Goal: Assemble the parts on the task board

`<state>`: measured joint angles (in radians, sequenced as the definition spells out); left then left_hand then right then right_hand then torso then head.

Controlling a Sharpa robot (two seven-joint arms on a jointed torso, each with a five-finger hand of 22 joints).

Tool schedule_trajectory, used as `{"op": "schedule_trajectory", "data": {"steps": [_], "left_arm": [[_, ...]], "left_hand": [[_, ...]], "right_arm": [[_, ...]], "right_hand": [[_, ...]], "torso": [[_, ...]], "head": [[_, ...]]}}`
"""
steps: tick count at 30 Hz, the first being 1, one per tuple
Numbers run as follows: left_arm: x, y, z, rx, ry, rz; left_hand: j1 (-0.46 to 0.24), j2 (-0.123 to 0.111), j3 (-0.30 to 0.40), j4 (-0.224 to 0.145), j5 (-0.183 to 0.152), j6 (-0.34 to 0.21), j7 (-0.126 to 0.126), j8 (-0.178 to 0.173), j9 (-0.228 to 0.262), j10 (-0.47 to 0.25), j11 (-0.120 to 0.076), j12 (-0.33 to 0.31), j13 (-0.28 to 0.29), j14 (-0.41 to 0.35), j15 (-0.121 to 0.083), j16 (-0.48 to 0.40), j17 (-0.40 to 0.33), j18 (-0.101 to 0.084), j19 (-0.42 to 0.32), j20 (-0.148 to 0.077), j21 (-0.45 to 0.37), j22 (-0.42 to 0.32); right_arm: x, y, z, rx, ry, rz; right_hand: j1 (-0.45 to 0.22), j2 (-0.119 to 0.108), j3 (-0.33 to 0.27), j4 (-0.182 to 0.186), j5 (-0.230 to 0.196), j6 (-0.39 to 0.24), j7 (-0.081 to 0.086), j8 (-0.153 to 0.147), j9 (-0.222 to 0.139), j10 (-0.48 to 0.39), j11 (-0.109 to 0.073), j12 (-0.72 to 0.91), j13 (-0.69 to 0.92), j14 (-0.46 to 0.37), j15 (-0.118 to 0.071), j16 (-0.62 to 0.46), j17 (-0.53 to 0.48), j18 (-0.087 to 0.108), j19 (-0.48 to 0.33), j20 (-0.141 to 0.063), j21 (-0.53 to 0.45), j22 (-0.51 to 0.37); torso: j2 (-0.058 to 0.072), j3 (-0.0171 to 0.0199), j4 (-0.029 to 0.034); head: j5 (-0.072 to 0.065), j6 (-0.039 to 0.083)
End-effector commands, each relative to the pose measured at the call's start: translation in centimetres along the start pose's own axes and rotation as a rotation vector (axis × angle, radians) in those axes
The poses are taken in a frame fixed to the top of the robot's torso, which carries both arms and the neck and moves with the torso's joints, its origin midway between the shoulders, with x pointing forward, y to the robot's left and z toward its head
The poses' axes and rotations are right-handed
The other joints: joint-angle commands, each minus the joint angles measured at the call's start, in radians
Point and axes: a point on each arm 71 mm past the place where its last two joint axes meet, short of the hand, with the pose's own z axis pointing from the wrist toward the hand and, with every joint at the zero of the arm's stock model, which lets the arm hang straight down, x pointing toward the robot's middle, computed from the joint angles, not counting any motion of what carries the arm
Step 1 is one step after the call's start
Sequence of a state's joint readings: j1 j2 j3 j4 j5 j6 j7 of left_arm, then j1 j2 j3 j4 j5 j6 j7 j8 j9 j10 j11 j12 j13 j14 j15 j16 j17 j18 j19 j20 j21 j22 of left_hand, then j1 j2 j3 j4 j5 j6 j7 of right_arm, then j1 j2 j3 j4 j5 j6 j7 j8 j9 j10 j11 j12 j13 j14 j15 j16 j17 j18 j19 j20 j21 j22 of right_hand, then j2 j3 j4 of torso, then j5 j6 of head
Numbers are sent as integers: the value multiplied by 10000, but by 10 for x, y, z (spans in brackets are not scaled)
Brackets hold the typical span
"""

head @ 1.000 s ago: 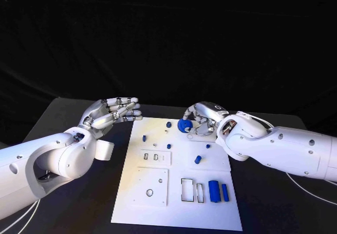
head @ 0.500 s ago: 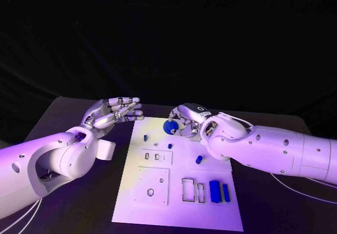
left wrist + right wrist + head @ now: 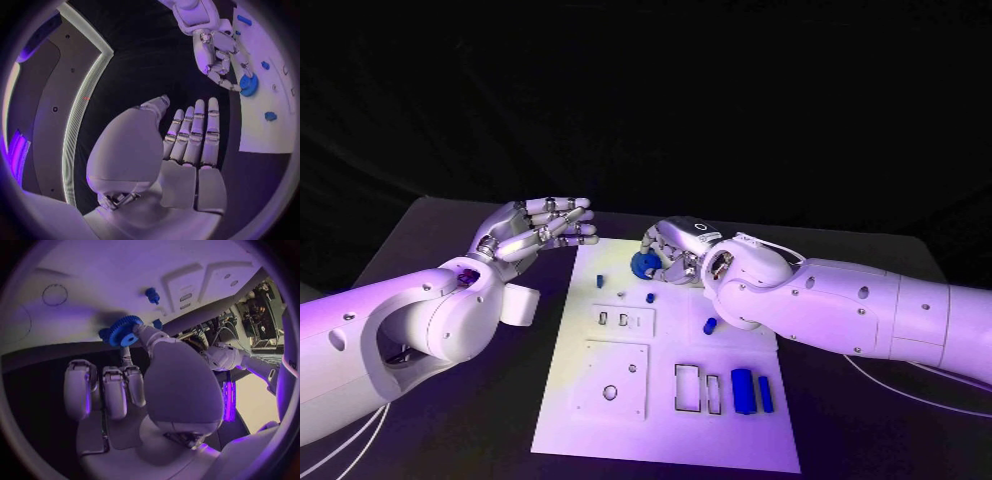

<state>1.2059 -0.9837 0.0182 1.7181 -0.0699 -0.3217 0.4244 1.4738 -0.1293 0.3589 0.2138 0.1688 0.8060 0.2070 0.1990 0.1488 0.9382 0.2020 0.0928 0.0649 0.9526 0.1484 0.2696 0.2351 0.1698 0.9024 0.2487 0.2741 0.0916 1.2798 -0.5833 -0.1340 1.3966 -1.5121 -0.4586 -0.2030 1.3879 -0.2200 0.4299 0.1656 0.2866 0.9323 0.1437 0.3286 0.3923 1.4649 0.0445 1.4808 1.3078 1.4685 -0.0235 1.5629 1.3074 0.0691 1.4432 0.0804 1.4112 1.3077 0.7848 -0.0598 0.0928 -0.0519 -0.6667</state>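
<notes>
Over the far end of the task board (image 3: 733, 400), a blue gear (image 3: 646, 264) is pinched in the fingertips of the right hand (image 3: 678, 250). The right wrist view shows the toothed disc (image 3: 125, 331) pinched between the thumb and a fingertip, its flat face turned toward the camera, with the white plate (image 3: 125, 270) behind it; whether the gear touches the plate or hangs just off it cannot be told. Just beside the gear on the board stands a small blue peg (image 3: 651, 297), with another blue peg (image 3: 600, 282) further toward the left edge; the gear lies beyond both, at the board's far end. The coming move probably turns on lining the gear's hole over whichever post is meant for it, and the right hand, already holding the piece, is plainly the nearer one. Nearer the robot lie two blue bars (image 3: 750, 390) next to empty rectangular slots (image 3: 687, 388). The left hand (image 3: 531, 232) hovers off the board's far left corner, holding nothing, its fingers held close together and nearly straight, thumb apart.
</notes>
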Motion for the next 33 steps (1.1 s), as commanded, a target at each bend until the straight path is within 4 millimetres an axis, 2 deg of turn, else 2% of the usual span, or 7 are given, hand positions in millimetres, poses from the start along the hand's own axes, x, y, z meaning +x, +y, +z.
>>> {"op": "schedule_trajectory", "data": {"steps": [1, 14, 24, 29, 30, 31, 33], "left_arm": [[3, -1, 0, 56, 206, -111], [3, -1, 0, 48, 206, -111], [2, -1, 0, 45, 196, -106], [3, -1, 1, 46, 197, -106], [3, -1, 1, 47, 196, -106], [3, -1, 1, 48, 195, -106], [2, -1, 1, 48, 191, -104]], "left_hand": [[-117, -20, 55, -22, -45, -46, 494, -55, -9, -44, 16, -57, 6, -17, 41, -59, 9, 128, 45, 38, 7, -9], [-117, -20, 55, -22, -45, -46, 494, -55, -9, -44, 16, -57, 6, -17, 41, -59, 9, 128, 45, 38, 7, -9], [-117, -20, 55, -22, -45, -46, 494, -55, -9, -44, 16, -57, 6, -17, 41, -59, 9, 128, 45, 38, 7, -9], [-117, -20, 55, -22, -45, -46, 494, -55, -9, -44, 16, -57, 6, -17, 41, -59, 9, 128, 45, 38, 7, -9], [-117, -20, 55, -22, -45, -46, 494, -55, -9, -44, 16, -57, 6, -17, 41, -59, 9, 128, 45, 38, 7, -9], [-117, -20, 55, -22, -45, -46, 494, -55, -9, -44, 16, -57, 6, -17, 41, -59, 9, 128, 45, 38, 7, -9], [-117, -20, 55, -22, -45, -46, 494, -55, -9, -44, 16, -57, 6, -17, 41, -59, 9, 128, 45, 38, 7, -9]], "right_arm": [[3, -1, 1, 38, 228, -204], [6, -2, 2, 106, 334, -256], [6, -2, 2, 62, 266, -212], [6, -3, 2, 87, 263, -153], [6, -4, 2, 104, 286, -134], [6, -4, 2, 110, 296, -130], [6, -4, 1, 134, 336, -108]], "right_hand": [[-27, 40, 62, 22, 28, 326, -252, 29, 132, 296, -69, 25, 1557, 978, -60, 27, 2425, -168, 38, -22, -15, 628], [-138, -45, 191, 0, 12, 255, -210, -51, 129, 250, -36, -26, 1506, 972, -36, 20, 2399, -161, 14, -9, -47, 604], [-376, -210, 357, -27, -115, -9, -85, -302, 84, 182, 71, -100, 1435, 970, 52, 18, 2392, -158, -5, 58, -78, 598], [-723, -388, 270, 32, -430, -684, 179, -907, -102, -1, 312, -294, 1225, 970, 260, 20, 2396, -150, -35, 235, -130, 576], [-799, -357, 221, 76, -281, -698, 204, -977, -121, -16, 339, -305, 1214, 971, 290, 21, 2402, -144, -43, 275, -144, 569], [-925, -341, 187, 154, 73, -700, 215, -1025, -132, -25, 351, -311, 1210, 974, 307, 25, 2414, -144, -41, 298, -144, 577], [-987, -374, 119, 176, 165, -748, 230, -1098, -152, -51, 369, -335, 1184, 979, 319, 31, 2439, -145, -33, 316, -137, 593]], "torso": [[-3, 1, -12], [-4, 0, -2], [-5, -6, -13], [-4, -5, -17], [-4, -1, -12], [-3, -3, -10], [-3, 1, -9]], "head": [[15, -14], [19, -35], [36, -56], [19, -62], [21, -65], [20, -64], [22, -62]]}}
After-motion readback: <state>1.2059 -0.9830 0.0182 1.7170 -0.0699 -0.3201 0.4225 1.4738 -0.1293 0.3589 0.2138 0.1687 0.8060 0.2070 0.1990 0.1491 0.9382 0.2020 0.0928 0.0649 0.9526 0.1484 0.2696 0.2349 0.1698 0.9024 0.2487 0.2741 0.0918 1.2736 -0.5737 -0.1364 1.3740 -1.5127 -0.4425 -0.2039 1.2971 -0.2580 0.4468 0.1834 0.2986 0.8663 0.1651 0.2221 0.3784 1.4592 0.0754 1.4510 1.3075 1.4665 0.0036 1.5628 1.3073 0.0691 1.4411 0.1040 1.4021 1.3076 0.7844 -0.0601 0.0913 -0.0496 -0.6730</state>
